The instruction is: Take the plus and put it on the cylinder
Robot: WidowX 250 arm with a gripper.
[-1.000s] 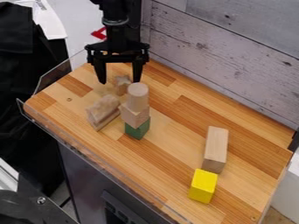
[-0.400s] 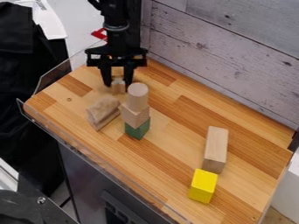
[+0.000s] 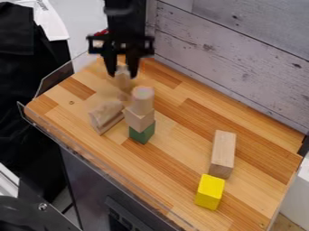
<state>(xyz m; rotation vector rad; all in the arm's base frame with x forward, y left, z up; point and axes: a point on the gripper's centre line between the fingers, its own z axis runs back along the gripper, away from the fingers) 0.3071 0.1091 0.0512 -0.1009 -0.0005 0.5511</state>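
- Okay, so the tool [image 3: 122,75] has just gone up a bit, and the plus [image 3: 122,81] looks to have come with it. A moment ago both were lower, down behind the tower.
- Tool state: fingers drawn in on either side of the plus, pinching it. They were spread wide in the first frame, so the grab seems to have worked. It's blurry there, so I can't tell how square the grip is.
- For the task, that means picking is basically done and placing is next.
- The target, the cylinder [image 3: 143,100], stands upright on a wooden cube [image 3: 139,120], which sits on a green block [image 3: 142,134]. That tower hasn't toppled.
- Next I'd want enough height to clear the cylinder, then a move toward the camera and a slow, centred drop. The round top is small, and a bump could knock the whole stack over.
- Elsewhere on the counter [image 3: 169,180]: a pale block beside the tower [image 3: 106,116], plus a long block [image 3: 223,154] near a yellow block [image 3: 210,191], all staying put.
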